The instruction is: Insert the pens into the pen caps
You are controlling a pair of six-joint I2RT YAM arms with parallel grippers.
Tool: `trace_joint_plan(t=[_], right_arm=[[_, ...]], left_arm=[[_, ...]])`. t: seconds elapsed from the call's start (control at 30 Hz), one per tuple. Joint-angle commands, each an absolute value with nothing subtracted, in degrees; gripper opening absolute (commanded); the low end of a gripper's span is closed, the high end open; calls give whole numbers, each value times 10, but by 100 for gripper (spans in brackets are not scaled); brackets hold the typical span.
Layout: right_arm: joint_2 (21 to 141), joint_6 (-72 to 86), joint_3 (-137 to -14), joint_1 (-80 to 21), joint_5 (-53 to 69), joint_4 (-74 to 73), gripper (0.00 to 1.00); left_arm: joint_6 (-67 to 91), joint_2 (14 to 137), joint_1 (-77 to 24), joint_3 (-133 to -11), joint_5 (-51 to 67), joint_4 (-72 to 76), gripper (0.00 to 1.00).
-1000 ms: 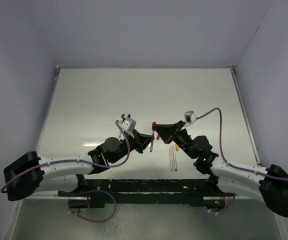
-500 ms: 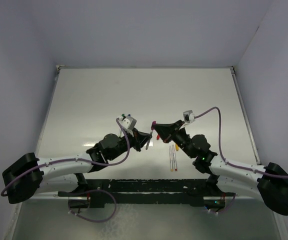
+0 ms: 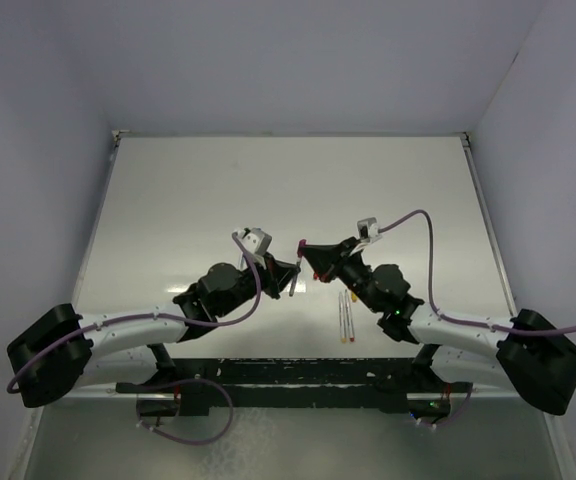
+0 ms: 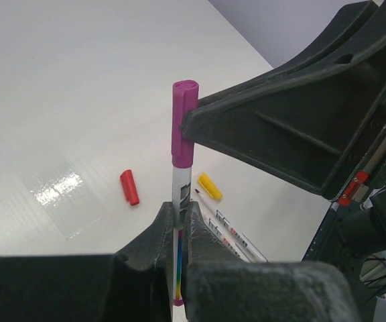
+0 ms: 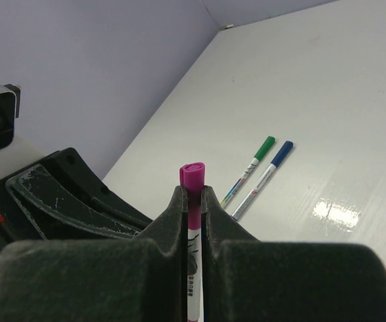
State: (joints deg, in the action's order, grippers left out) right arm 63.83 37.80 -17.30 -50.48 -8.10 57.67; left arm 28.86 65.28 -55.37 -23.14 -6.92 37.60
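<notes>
In mid-air: left end effector (image 4: 179, 210) clamps white pen (image 4: 178, 184); right end effector (image 5: 192, 198) pinches magenta cap (image 5: 193, 176).

Looks like a robotics lab test cell: white table (image 3: 218, 180) boxed in by plain walls (image 3: 268, 60), robot arms (image 3: 138, 325) bolted at 6 o'clock.

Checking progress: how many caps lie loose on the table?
2, both in the left wrist view: a red cap and a yellow cap, either side of the held pen, near the uncapped pens. More may be hidden.
</notes>
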Motion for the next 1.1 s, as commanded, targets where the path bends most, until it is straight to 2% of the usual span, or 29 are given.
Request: trace_joint_plan(t=[0.0, 0.13, 0.2, 0.27, 0.43, 0.53, 0.67, 0.87, 1.07], right_arm=[[662, 373, -151, -538, -13, 463, 0], [643, 358, -173, -538, -46, 443, 1], [629, 349, -193, -538, -67, 422, 12], [610, 337, -221, -538, -85, 387, 16], [519, 279, -281, -538, -182, 305, 38], [464, 259, -298, -538, -222, 259, 46], [409, 253, -309, -538, -268, 168, 48], [364, 287, -288, -537, -314, 89, 50], [358, 325, -288, -537, -340, 8, 50]], left_arm=[[278, 619, -529, -306, -135, 541, 0], [288, 613, -528, -308, -130, 480, 0], [294, 611, -529, -305, -126, 443, 0], [301, 611, -530, -298, -117, 409, 0], [329, 610, -531, -270, -126, 311, 0], [340, 609, -531, -266, -148, 245, 0], [338, 623, -530, -304, -196, 128, 0], [304, 701, -522, -391, -240, 35, 0], [291, 794, -471, -453, -192, -9, 0]])
